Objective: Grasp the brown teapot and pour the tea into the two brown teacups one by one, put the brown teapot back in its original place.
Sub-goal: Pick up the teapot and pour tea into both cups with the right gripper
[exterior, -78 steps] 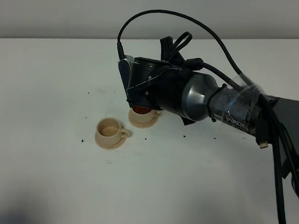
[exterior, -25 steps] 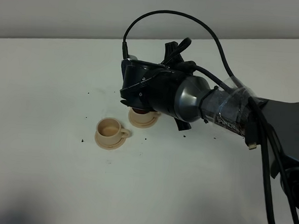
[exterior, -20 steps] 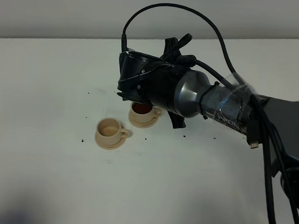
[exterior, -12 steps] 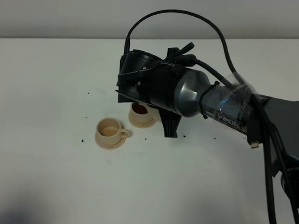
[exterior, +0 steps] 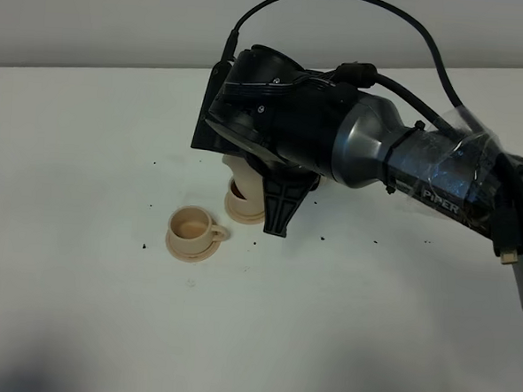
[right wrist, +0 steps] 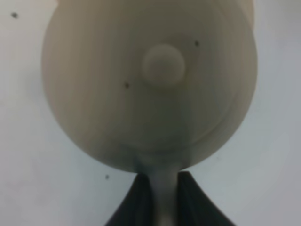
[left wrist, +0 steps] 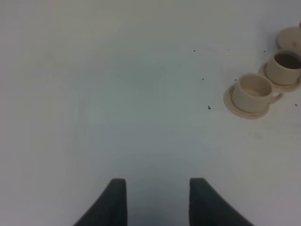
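Overhead: right arm (exterior: 380, 150) reaches in from the right, its wrist hanging over the far teacup (exterior: 239, 200), which holds dark tea. A tan sliver of the brown teapot (exterior: 243, 172) shows beneath. The near teacup (exterior: 191, 230) sits just beside. Left wrist: left gripper (left wrist: 157, 182) has its jaws parted and empty, well apart from both cups. Right wrist: right gripper (right wrist: 162, 188) is clamped on the teapot's handle, the lidded pot directly ahead of the fingers.

A white table (exterior: 77, 309) carries scattered dark specks (exterior: 143, 244), perhaps crumbs, before a grey wall (exterior: 95, 17).
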Available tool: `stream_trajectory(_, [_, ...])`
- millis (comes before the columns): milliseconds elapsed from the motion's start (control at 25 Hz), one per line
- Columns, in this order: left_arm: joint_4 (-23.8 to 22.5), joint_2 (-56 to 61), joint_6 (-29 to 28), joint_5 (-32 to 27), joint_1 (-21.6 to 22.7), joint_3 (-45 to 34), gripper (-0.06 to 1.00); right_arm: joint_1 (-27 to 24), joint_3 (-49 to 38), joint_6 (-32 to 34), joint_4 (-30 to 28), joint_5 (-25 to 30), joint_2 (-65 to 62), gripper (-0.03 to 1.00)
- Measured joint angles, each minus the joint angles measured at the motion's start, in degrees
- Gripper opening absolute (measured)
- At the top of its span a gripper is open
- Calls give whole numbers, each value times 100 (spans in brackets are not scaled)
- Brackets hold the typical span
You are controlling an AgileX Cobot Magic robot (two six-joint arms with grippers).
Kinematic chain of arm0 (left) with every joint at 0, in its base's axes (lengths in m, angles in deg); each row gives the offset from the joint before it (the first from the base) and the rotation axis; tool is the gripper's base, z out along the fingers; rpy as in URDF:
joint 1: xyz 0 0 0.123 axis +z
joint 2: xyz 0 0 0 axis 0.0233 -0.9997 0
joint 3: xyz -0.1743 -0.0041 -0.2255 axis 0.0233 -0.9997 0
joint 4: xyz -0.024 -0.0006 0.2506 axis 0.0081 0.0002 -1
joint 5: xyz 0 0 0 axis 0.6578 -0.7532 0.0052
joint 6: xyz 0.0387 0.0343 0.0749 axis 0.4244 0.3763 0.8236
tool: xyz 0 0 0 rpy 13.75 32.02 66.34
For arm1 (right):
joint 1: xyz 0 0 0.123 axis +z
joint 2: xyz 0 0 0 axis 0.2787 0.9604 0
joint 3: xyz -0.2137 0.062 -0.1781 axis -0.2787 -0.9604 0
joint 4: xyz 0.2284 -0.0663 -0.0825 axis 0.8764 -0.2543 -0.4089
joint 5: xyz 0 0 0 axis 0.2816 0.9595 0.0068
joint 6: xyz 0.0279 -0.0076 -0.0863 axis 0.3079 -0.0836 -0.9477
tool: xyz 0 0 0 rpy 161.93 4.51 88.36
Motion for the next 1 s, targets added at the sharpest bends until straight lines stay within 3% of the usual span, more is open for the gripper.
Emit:
stream_trajectory(200, [0,0,0,0,0,0,37,334,0,-70,58,-235,-2,13])
stream_trajectory(520, [0,0,0,0,0,0,37,720,0,-126,-420,-362,259,13])
stream_trajectory(1000, [0,0,0,0,0,0,37,753,0,-138,-894,114,488,13])
